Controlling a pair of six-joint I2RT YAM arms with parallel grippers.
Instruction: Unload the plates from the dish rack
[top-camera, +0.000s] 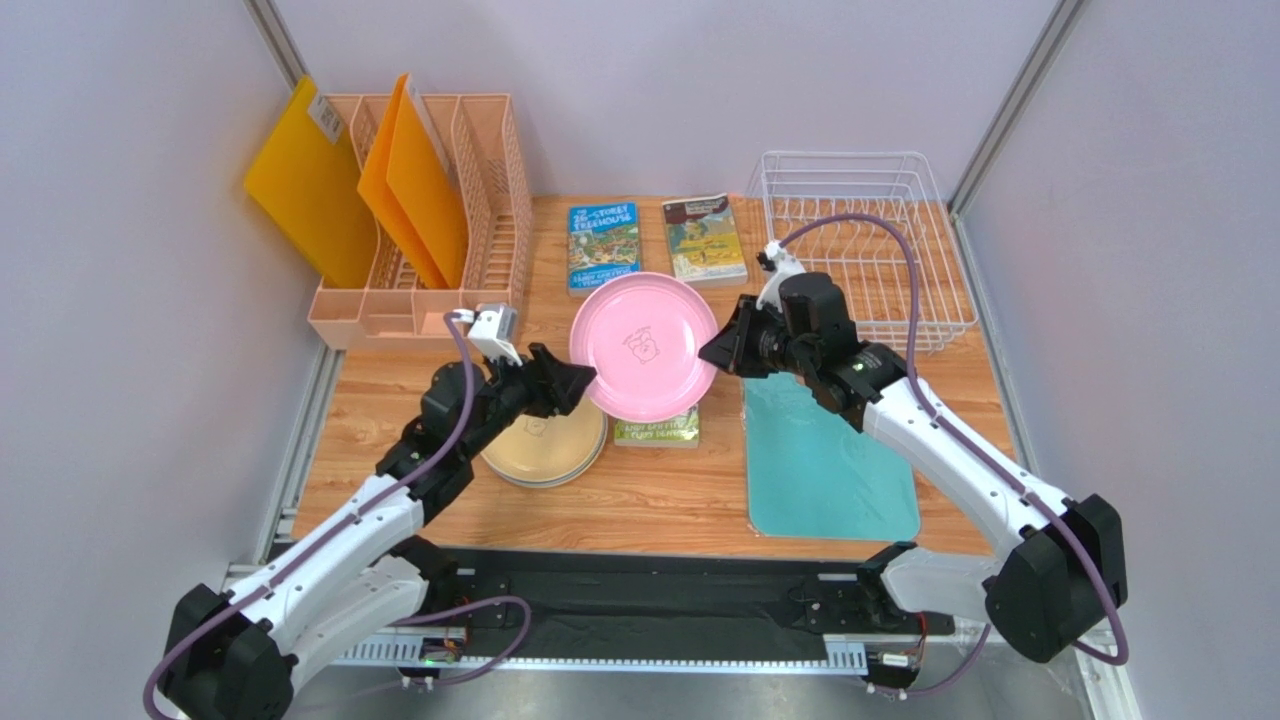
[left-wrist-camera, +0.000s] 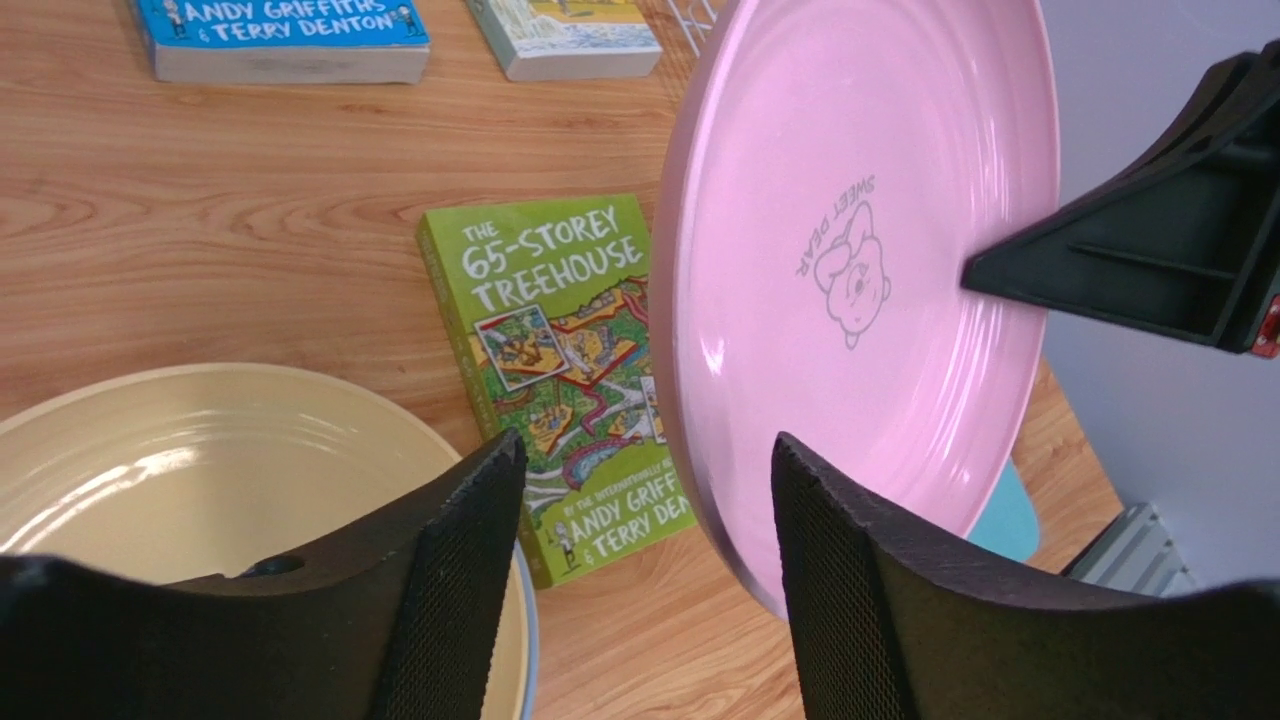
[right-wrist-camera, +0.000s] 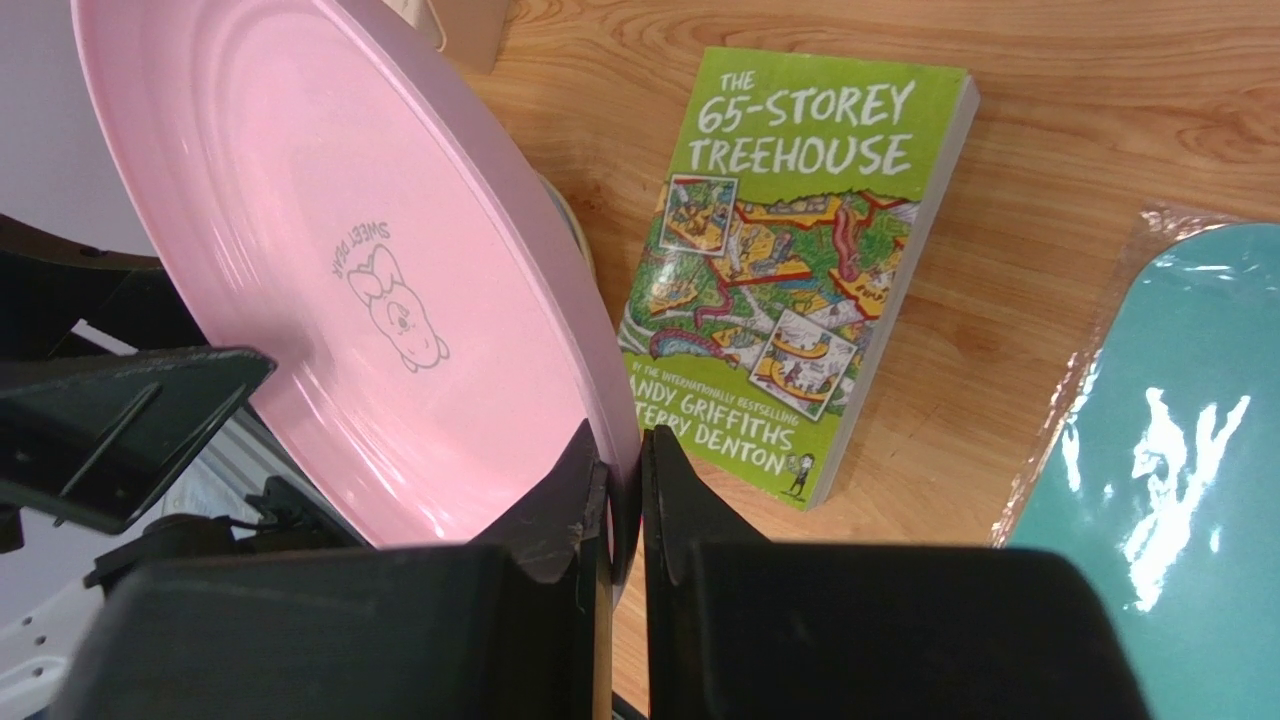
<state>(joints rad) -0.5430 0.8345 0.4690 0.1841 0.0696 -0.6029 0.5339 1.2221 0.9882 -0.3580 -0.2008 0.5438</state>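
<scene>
Closest to the right wrist lens, the right jaws are seen clenched on the rim of the pink plate (right-wrist-camera: 346, 270), one finger on each face. The plate is held in the air over the middle of the counter (top-camera: 661, 503). It is tilted steeply on edge, with its printed face turned toward the overhead camera. A small bear mark and the words SWEET BEAR are printed at its centre.

The left jaws are spread apart at the opposite rim. The rim is seen between the two fingers, but whether either finger touches it cannot be told.

Below the left jaws a yellow plate (left-wrist-camera: 196, 465) lies flat on the counter. A green book (right-wrist-camera: 796, 285) lies flat just beside it, under the raised plate. A teal mat (top-camera: 827, 458) is spread to the right of that book.

The rack (top-camera: 864, 248) stands at the back right corner, well apart from the pink plate. A blue book (top-camera: 604, 245) and a second book (top-camera: 703, 237) lie at the back centre. A peach organizer (top-camera: 428, 225) holding orange folders (top-camera: 406, 180) stands at the back left.
</scene>
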